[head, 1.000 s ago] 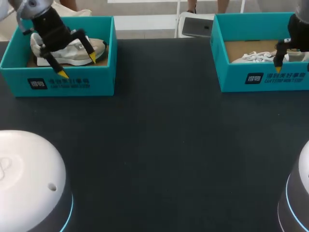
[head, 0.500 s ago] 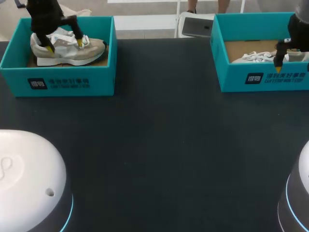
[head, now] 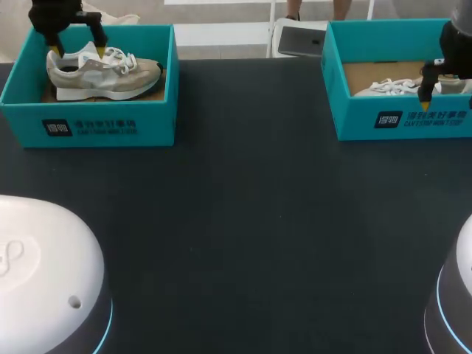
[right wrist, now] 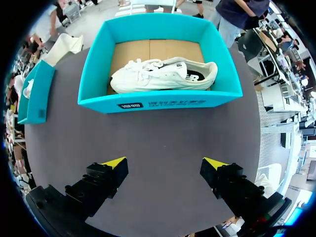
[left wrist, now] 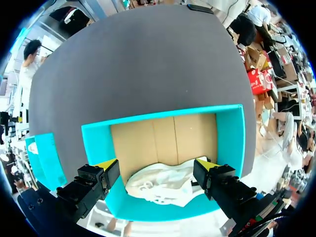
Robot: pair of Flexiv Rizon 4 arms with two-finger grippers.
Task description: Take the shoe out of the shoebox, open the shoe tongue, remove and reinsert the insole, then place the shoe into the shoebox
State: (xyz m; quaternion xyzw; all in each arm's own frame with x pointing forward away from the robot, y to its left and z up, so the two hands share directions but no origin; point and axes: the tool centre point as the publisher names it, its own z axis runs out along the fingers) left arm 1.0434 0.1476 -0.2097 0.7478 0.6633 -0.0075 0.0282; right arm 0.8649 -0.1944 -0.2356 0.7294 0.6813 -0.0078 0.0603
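Fingers of the left gripper (left wrist: 157, 167) hover spread and empty over the heel end of the beige shoe (left wrist: 163, 186) sitting in the left shoebox (left wrist: 230, 140), placed, I judge, to close on it and lift it out. The right gripper (right wrist: 164, 163), also spread and empty, hangs over the table (right wrist: 163, 138) before the right shoebox (right wrist: 163, 102) holding a white shoe (right wrist: 163, 75).

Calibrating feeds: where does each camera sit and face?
Head: fixed above and behind, looking down on the table; left arm, right arm show.
Left wrist: on left arm, looking into the left shoebox; open left end effector above the beige shoe.
Right wrist: on right arm, facing the right shoebox; open right end effector.
Head and right wrist share the white shoe.
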